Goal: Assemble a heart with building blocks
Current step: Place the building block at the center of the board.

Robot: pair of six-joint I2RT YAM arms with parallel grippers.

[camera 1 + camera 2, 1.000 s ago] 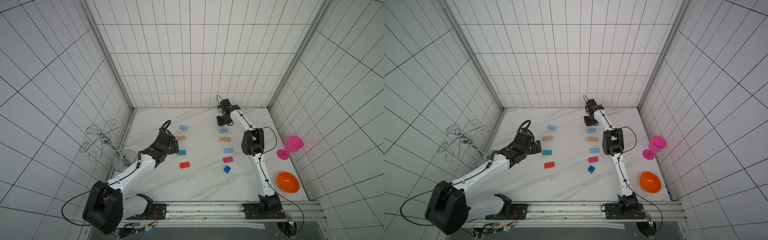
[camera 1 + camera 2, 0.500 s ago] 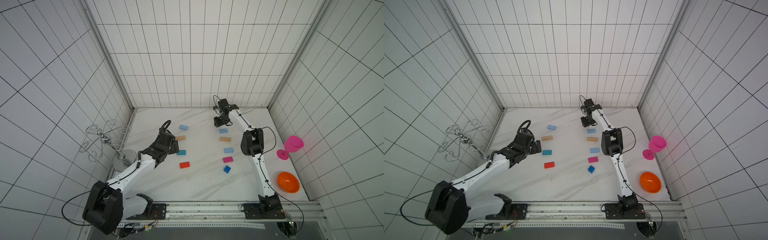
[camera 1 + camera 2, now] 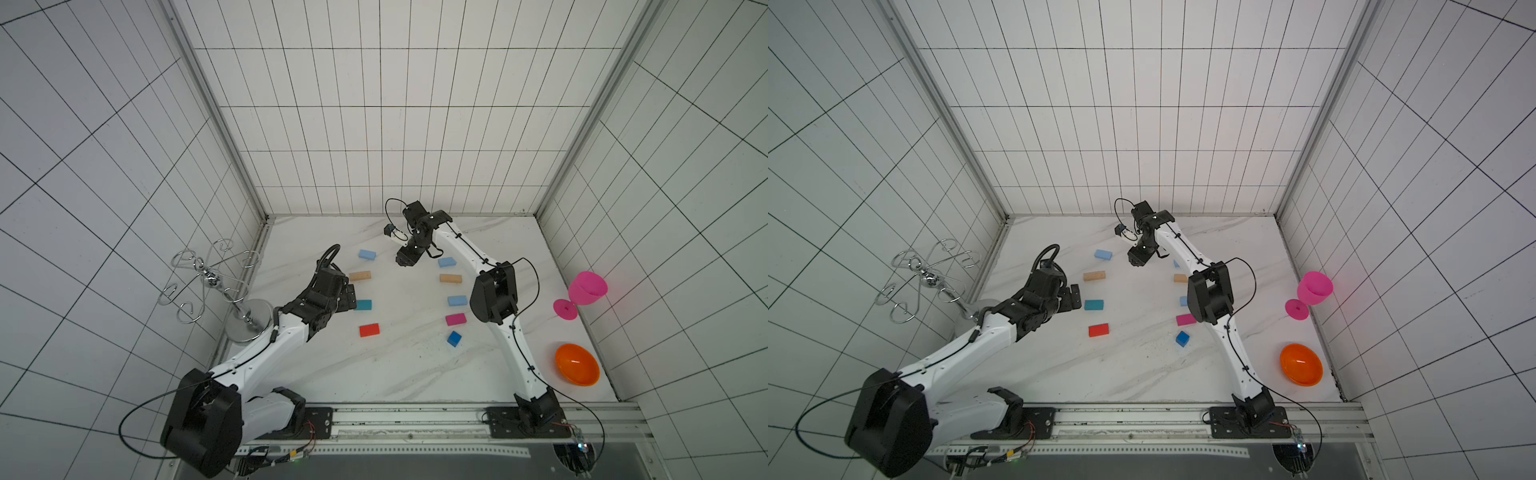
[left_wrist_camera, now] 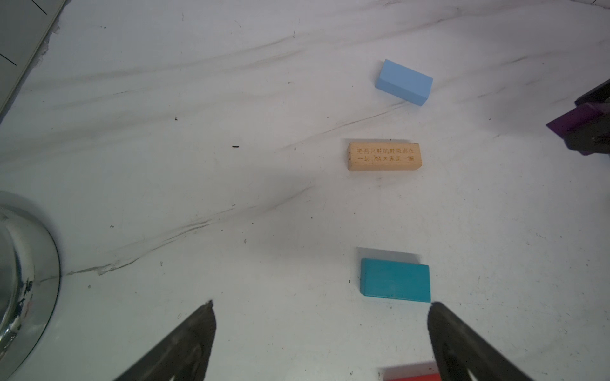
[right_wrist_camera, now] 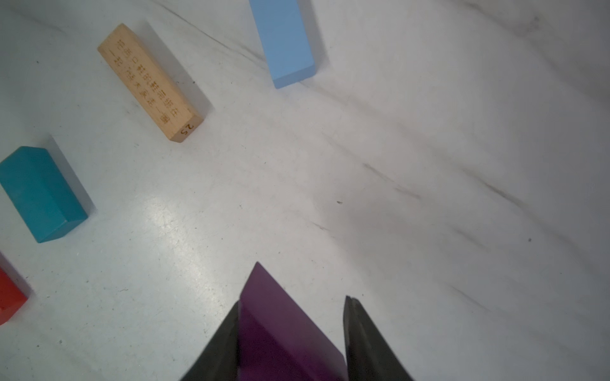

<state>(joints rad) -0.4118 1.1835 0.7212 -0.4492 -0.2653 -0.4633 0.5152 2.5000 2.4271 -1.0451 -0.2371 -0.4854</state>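
My right gripper (image 3: 405,261) (image 5: 292,299) is shut on the purple wedge (image 5: 280,323), held just above the table between the far ends of two block columns. The left column holds a light blue (image 3: 367,254), a tan (image 3: 360,276), a teal (image 3: 363,305) and a red block (image 3: 369,330). On the right lie a light blue (image 3: 446,262), a tan (image 3: 450,278), another light blue (image 3: 457,300), a pink block (image 3: 455,319) and a blue cube (image 3: 454,338). My left gripper (image 3: 351,297) (image 4: 321,301) stands open and empty beside the teal block (image 4: 395,280).
A wire glass rack (image 3: 216,274) on a chrome base (image 3: 249,320) stands at the left wall. At the right wall lean a pink goblet (image 3: 584,293) and an orange bowl (image 3: 577,370). Both arm bases sit on the front rail (image 3: 415,419).
My right gripper has carried the purple wedge from the back of the table leftward and nearer, to between the column tops. The left arm has not moved.
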